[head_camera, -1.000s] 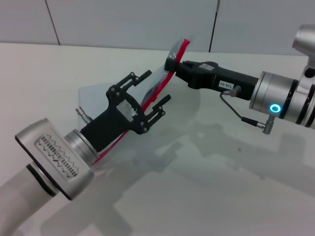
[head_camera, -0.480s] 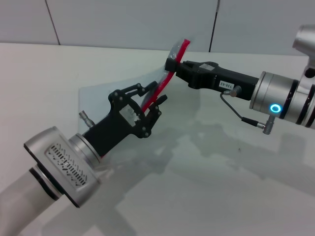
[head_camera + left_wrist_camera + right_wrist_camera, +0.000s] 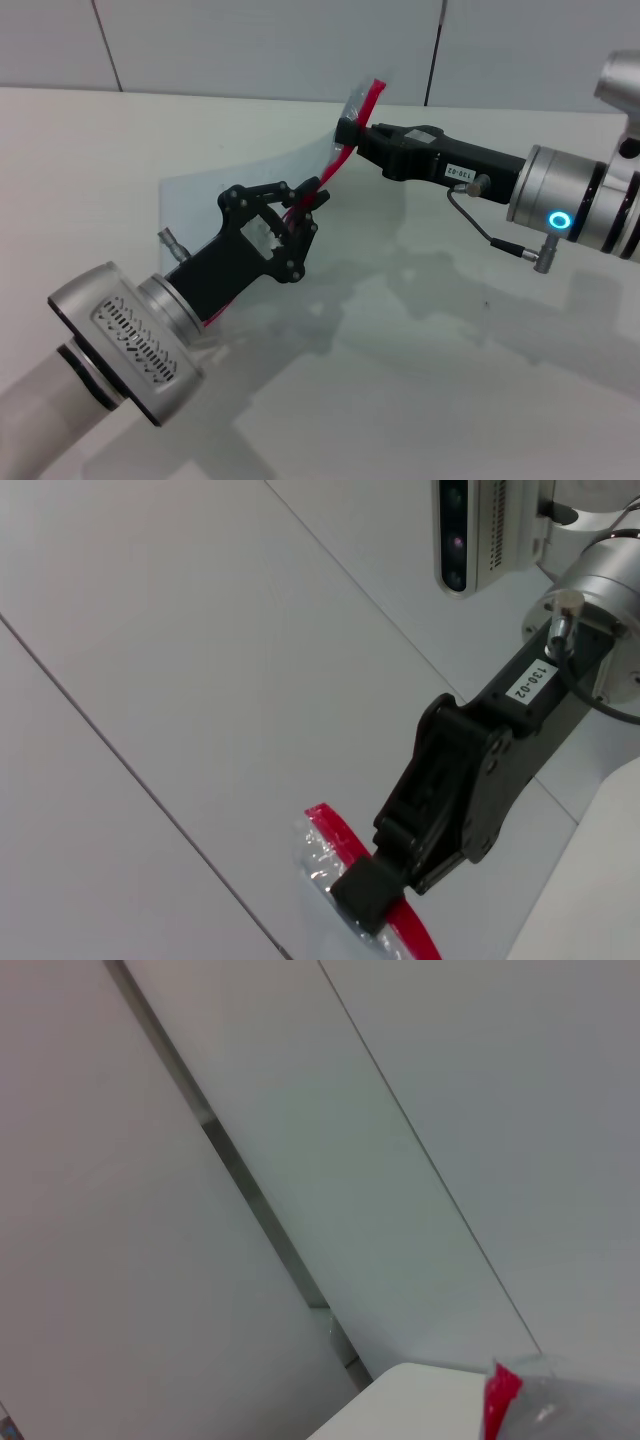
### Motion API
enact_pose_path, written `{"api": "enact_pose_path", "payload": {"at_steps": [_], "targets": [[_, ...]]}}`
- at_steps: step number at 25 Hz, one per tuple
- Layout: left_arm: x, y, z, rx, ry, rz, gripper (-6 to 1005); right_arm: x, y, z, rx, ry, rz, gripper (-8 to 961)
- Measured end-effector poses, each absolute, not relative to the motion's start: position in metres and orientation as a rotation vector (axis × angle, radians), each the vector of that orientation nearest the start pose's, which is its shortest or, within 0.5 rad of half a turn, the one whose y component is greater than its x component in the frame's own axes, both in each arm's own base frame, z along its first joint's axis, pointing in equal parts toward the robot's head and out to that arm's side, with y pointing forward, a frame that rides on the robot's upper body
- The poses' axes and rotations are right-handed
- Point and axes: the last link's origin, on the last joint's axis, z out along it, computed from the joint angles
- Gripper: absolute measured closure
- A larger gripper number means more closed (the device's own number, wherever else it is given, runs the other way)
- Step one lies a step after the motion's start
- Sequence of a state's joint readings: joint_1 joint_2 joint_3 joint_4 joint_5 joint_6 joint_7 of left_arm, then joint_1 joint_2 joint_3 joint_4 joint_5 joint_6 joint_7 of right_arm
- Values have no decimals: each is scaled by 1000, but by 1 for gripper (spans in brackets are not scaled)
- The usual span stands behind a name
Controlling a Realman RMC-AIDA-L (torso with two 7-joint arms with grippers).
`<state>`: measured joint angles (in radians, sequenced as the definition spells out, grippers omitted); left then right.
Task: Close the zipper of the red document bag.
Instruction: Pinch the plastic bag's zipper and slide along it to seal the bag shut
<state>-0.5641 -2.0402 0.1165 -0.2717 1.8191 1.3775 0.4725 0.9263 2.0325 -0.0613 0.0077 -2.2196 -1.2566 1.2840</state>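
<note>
The red document bag (image 3: 205,200) is a translucent pale pouch, low at its near end and lifted off the table at its far end. Its zipper (image 3: 338,162) is a red strip along the raised edge. My right gripper (image 3: 349,130) is shut on the far end of that edge, also seen in the left wrist view as the right gripper (image 3: 362,900) clamped on the red strip (image 3: 328,825). My left gripper (image 3: 307,204) is shut on the zipper partway along; the slider is hidden between its fingers. The right wrist view shows only the bag's red corner (image 3: 500,1397).
The white table (image 3: 450,380) stretches in front and to the right of the bag. Grey wall panels (image 3: 270,40) stand behind it. A thin cable (image 3: 480,228) loops under the right forearm.
The left gripper's fingers, spread wide around the red strip a second ago, have closed onto it. The left hand shifted slightly down and to the right. The right gripper has held still.
</note>
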Motion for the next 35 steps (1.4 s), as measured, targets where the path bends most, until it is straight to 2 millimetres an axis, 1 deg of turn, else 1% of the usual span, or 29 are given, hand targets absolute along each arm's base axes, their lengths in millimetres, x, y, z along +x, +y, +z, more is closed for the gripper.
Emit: {"api": "enact_pose_path", "payload": {"at_steps": [8,13,15,18,24,27,35], "targets": [[-249,305,-74,-1969,351,-572,910,169,394,-68,-2534,933,1100,939],[-249,305,-74,-1965,351,-568,911,176,397,-63,-2486,945,1105,939],[-249,305,-74,-1965,350,-567,913,185,399,-56,-2433,957,1112,939],[-250,304,-74,-1966,348,-564,916,206,402,-39,-2322,981,1126,939],[-253,303,-73,-1966,343,-559,916,248,400,-7,-2108,1034,1141,939],[-253,302,-74,-1970,346,-559,916,262,397,2,-2047,1053,1134,939],[-255,302,-73,-1973,350,-552,915,289,388,17,-1924,1089,1130,940]]}}
